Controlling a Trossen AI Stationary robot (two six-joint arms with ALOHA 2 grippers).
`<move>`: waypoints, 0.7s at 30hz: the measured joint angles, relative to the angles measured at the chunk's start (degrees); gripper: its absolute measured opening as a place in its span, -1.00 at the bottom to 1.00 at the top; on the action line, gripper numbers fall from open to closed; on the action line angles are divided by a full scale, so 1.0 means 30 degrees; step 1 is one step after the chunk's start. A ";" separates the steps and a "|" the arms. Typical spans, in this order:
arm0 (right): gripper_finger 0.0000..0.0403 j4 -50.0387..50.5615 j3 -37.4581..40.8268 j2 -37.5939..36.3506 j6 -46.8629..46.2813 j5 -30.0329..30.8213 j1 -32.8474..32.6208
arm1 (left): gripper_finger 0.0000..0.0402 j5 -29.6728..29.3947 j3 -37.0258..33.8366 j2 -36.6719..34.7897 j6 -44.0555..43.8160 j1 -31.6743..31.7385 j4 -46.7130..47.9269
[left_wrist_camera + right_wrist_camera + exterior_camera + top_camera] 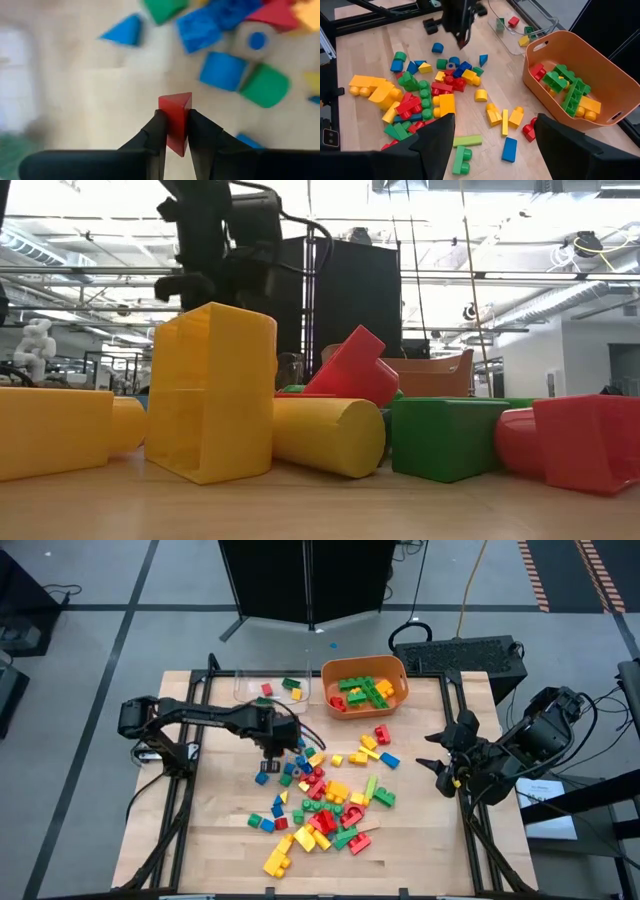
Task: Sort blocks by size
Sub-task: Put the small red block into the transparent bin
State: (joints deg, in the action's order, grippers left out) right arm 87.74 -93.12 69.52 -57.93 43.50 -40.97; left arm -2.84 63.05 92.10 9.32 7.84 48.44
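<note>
Many red, yellow, green and blue blocks (pixel 320 800) lie scattered on the wooden table; they also show in the right wrist view (pixel 425 95). My left gripper (pixel 275 748) hangs over the pile's far left edge, shut on a small red wedge block (pixel 175 116); it also shows in the right wrist view (pixel 462 39). My right gripper (pixel 437 765) waits open and empty at the table's right edge, its fingers wide apart (pixel 495 150). My left gripper pinches the red wedge block's two flat sides (pixel 176 131) between its two fingers (pixel 156 136). The fingers point down from above. The block's ridge end sticks out past the fingertips. The block is lifted clear of the table.
An orange tub (pixel 398 668) at the far middle holds green, yellow and red blocks. A clear plastic tray (pixel 250 680) to its left holds a few small blocks. Bare wood lies along the table's left side and near edge. Large yellow, red and green blocks (pixel 210 390) fill the low view.
</note>
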 joint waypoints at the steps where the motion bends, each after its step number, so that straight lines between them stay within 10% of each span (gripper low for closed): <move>1: 0.32 0.0000 0.0000 0.0000 0.0004 -0.0006 -0.0003 | -0.70 -0.0388 0.0308 -0.0138 0.0039 0.0173 0.0184; 13: 0.32 0.0000 0.0000 0.0000 0.0020 0.0001 -0.0005 | -0.69 -0.5425 0.1819 -0.3092 0.1255 0.4825 -0.2202; 21: 0.32 -0.0007 0.0000 0.0000 0.0022 -0.0001 -0.0006 | -0.69 -0.5097 0.1589 -0.2970 0.1051 0.9015 -0.5173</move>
State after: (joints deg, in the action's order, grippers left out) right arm 87.72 -93.12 69.52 -57.87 43.50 -40.99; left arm -18.13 67.82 83.19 12.48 34.88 32.92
